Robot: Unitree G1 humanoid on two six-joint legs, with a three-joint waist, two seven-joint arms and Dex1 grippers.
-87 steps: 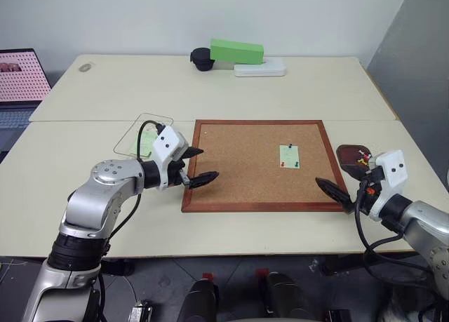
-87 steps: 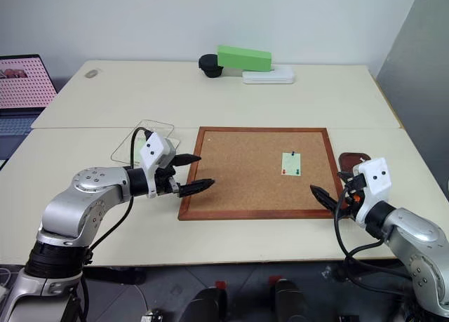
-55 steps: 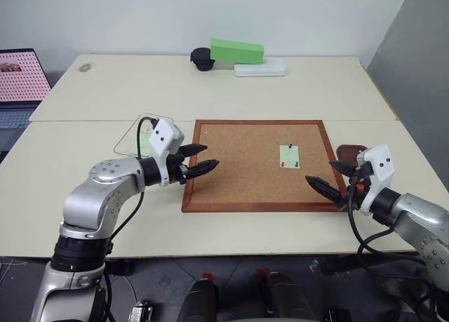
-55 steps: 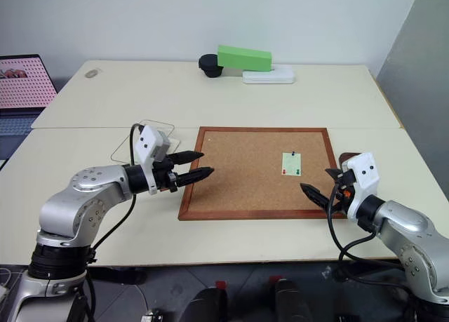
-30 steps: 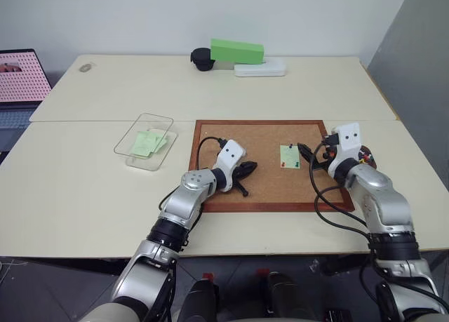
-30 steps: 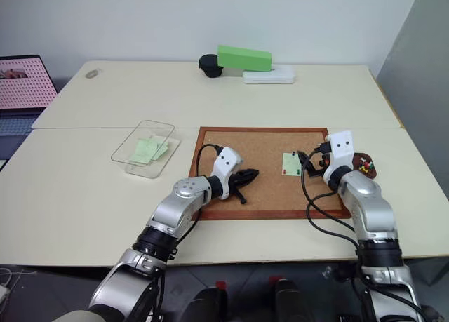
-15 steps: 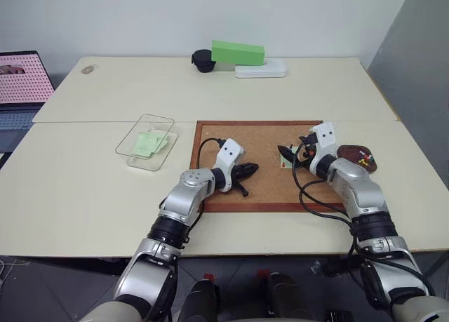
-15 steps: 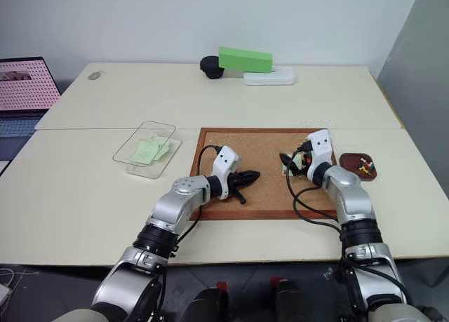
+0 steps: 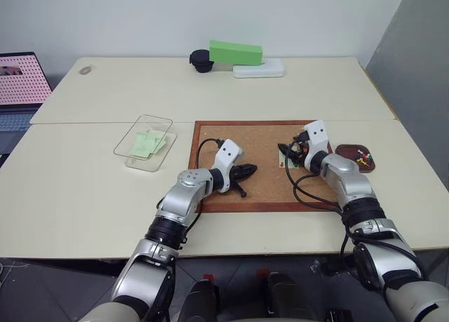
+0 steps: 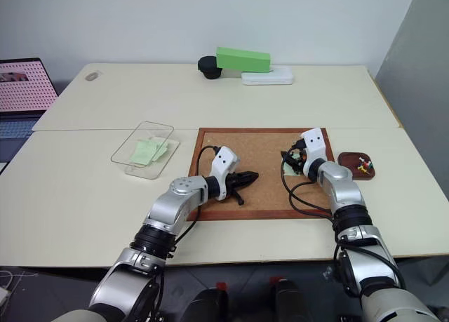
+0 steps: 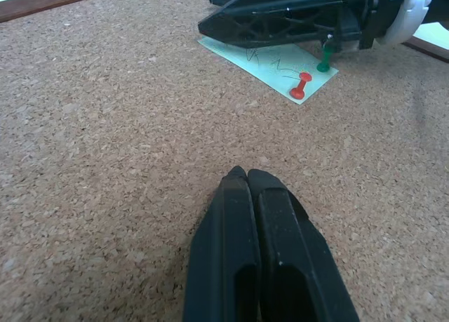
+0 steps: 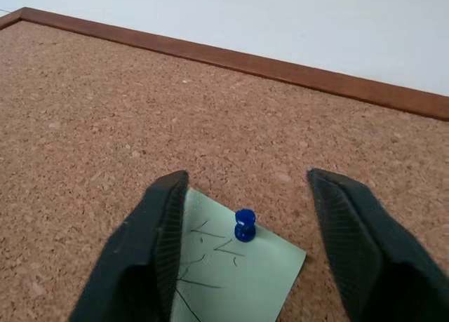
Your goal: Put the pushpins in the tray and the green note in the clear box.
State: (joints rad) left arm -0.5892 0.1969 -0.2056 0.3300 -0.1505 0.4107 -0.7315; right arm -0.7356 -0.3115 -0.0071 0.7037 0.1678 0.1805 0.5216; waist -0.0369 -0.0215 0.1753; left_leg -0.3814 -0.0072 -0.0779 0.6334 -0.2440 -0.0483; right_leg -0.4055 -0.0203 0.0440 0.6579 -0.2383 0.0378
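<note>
The green note (image 11: 270,61) lies on the corkboard (image 9: 259,123), pinned by a blue pushpin (image 12: 244,224), a red one (image 11: 302,85) and a green one (image 11: 325,55). My right gripper (image 12: 247,178) is open over the note, with one finger on each side of the blue pin and not touching it. On the cork to the left of the note rests my left gripper (image 11: 245,173), shut and empty. The tray (image 9: 349,151), right of the board, holds several pushpins (image 9: 361,156). The clear box (image 9: 130,156), left of the board, holds pale green notes (image 9: 147,142).
At the table's far edge stand a bright green block (image 9: 236,52), a black cup (image 9: 200,59) and a flat white box (image 9: 259,69). A laptop (image 9: 21,76) sits at the far left.
My right gripper moved from beside the tray leftward onto the note, and its fingers drew closer around the blue pin. My left gripper went from the clear box to the cork, shut, then stayed.
</note>
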